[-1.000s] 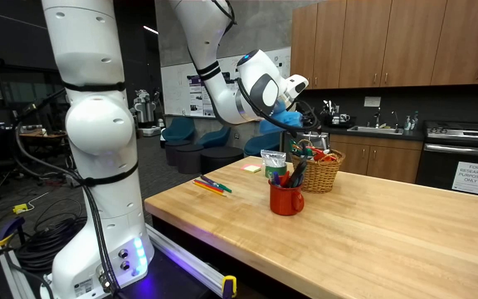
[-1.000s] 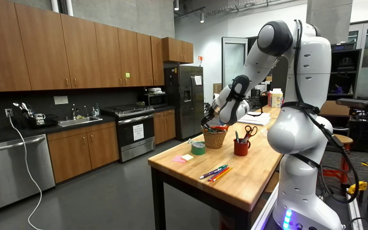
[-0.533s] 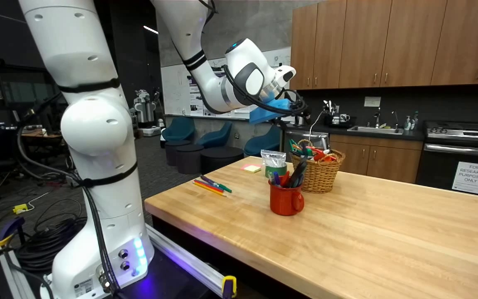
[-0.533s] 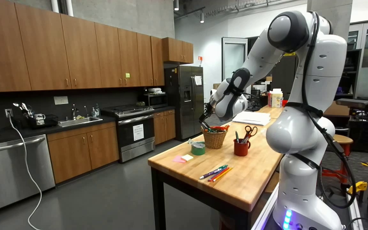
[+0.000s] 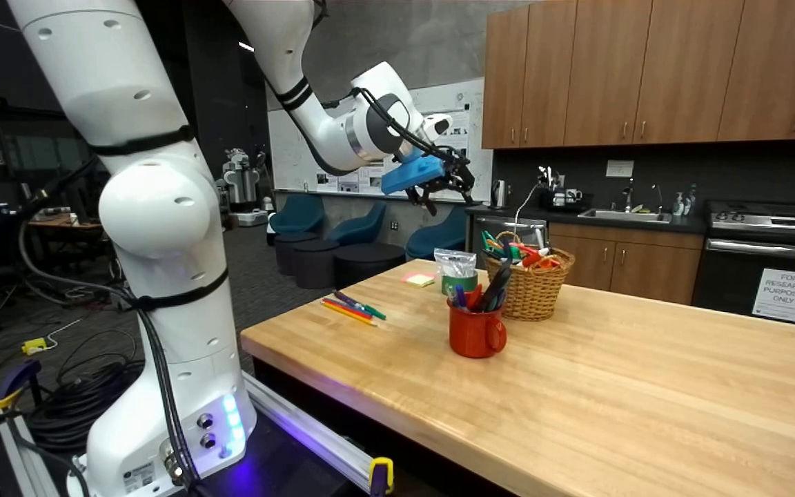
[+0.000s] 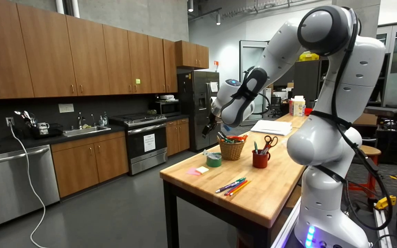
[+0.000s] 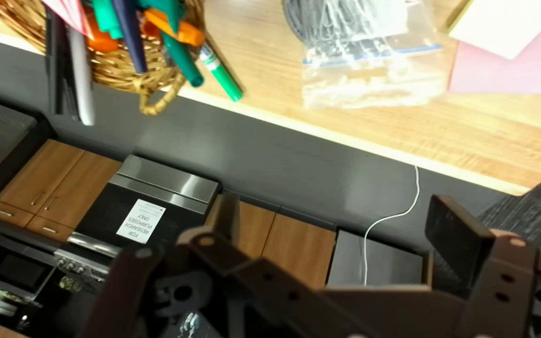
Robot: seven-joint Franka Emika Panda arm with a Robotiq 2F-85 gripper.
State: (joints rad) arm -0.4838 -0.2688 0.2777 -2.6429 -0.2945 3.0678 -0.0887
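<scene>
Pincer [image 7: 342, 229] spread, angular | basket [image 5: 531, 295]: woven wicker | bag [image 7: 374, 87]: transparent plastic

Wicker basket [image 7: 114, 72] and clear bag [image 7: 374, 80], both cropped by the wrist view's top edge

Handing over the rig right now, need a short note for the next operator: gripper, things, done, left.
Gripper: open and empty, up in the air, touching nothing.
Things: basket near the plastic bag on the green tape roll; red mug with scissors nearby; loose pens and pencils on the same table.
Done: basket and red mug stand upright, both loaded.
Left: nothing is held, so any pick is still to be made; lowering likely comes first.
</scene>
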